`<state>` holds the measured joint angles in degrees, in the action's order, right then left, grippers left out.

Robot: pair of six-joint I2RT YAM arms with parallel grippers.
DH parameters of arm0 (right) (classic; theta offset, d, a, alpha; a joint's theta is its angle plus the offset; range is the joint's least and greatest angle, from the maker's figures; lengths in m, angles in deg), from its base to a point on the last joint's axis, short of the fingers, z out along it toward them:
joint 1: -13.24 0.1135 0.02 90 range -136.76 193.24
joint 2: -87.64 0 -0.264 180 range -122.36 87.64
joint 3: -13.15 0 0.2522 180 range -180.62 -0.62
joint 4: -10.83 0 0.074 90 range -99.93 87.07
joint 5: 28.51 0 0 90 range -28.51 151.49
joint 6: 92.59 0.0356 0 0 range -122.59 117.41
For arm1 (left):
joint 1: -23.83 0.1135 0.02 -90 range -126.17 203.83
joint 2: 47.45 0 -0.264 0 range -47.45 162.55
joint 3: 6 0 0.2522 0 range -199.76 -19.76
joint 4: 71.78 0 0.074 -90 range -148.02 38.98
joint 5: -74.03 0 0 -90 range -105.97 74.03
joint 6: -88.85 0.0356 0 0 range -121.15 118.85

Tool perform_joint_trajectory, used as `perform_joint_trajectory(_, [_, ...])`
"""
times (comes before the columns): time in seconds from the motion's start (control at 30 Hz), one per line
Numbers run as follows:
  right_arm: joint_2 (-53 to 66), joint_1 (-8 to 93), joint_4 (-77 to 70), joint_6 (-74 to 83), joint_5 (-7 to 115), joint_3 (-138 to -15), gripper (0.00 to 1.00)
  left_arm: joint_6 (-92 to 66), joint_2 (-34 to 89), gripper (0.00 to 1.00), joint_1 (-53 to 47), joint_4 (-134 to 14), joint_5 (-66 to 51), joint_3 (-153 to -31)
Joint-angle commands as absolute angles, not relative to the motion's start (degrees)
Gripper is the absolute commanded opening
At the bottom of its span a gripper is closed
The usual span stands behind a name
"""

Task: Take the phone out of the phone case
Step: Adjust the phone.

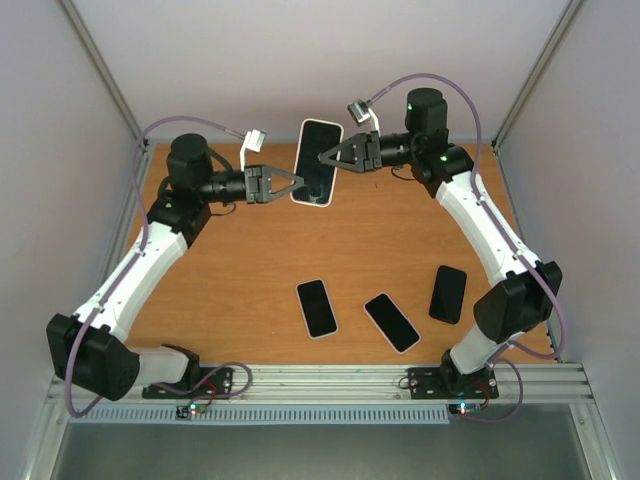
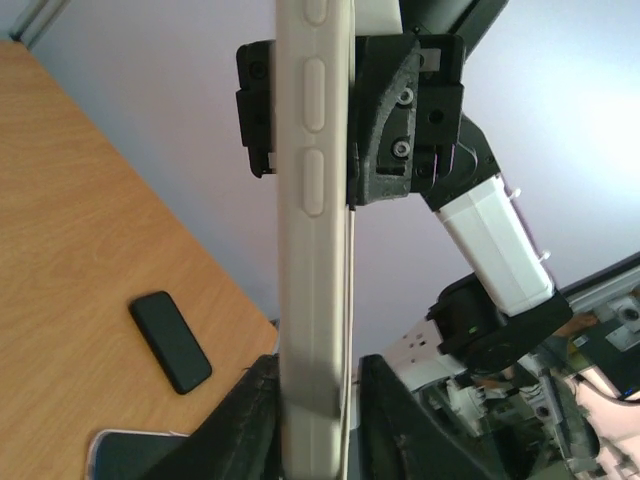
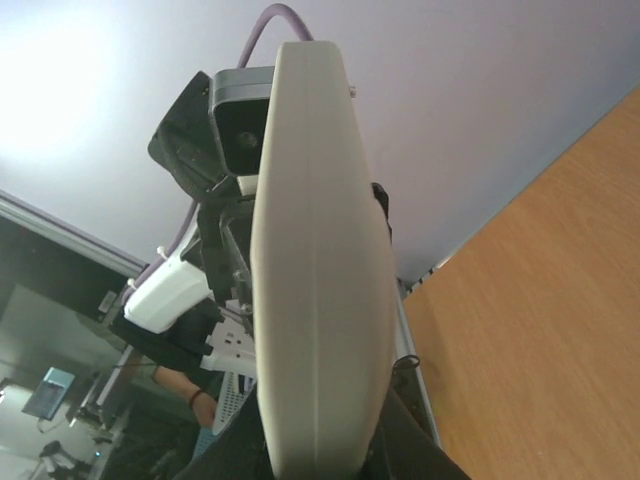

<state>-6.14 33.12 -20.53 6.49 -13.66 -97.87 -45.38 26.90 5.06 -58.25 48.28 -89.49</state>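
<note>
A phone [image 1: 318, 158] with a black screen sits in a white phone case [image 1: 303, 198], held in the air over the far middle of the table. My left gripper [image 1: 297, 181] is opening around the case's lower left edge. My right gripper [image 1: 325, 158] is shut on it from the right side. In the left wrist view the case [image 2: 310, 250] stands edge-on with its side buttons showing, between my left gripper's [image 2: 315, 425] dark fingers [image 2: 245, 430]. In the right wrist view the case's white edge [image 3: 320, 300] fills the middle, and my right gripper [image 3: 315, 455] pinches its base.
Three other dark phones lie flat on the near half of the wooden table [image 1: 230, 270]: one at centre [image 1: 316, 307], one to its right [image 1: 391, 322], one further right [image 1: 448, 294]. Grey walls [image 1: 60, 150] close in both sides and the back.
</note>
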Motion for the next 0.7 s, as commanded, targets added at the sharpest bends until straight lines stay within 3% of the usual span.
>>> perform_joint_trajectory(0.0, [-3.7, 33.1, -20.6, 7.5, -13.1, -98.7, 0.03, -43.6, 25.3, 0.36, 5.7, -61.3, 48.7, -89.2])
perform_joint_trajectory(0.07, [-3.2, 33.1, -20.6, 7.6, -12.7, -98.3, 0.01, -43.6, 24.5, 0.49, 6.1, -61.2, 48.4, -88.4])
perform_joint_trajectory(0.17, [-3.2, 33.2, -18.8, 9.7, -12.5, -98.1, 0.01, -42.4, 22.8, 0.57, 7.0, -60.5, 48.3, -86.4])
perform_joint_trajectory(0.4, [-3.6, 33.1, -6.9, 18.4, -13.3, -94.2, 0.01, -38.3, 19.1, 0.63, 7.1, -58.4, 47.5, -82.2])
perform_joint_trajectory(0.67, [-2.7, 33.1, -6.0, 18.8, -13.3, -92.2, 0.01, -42.3, 19.0, 0.66, 7.1, -63.9, 47.2, -80.5])
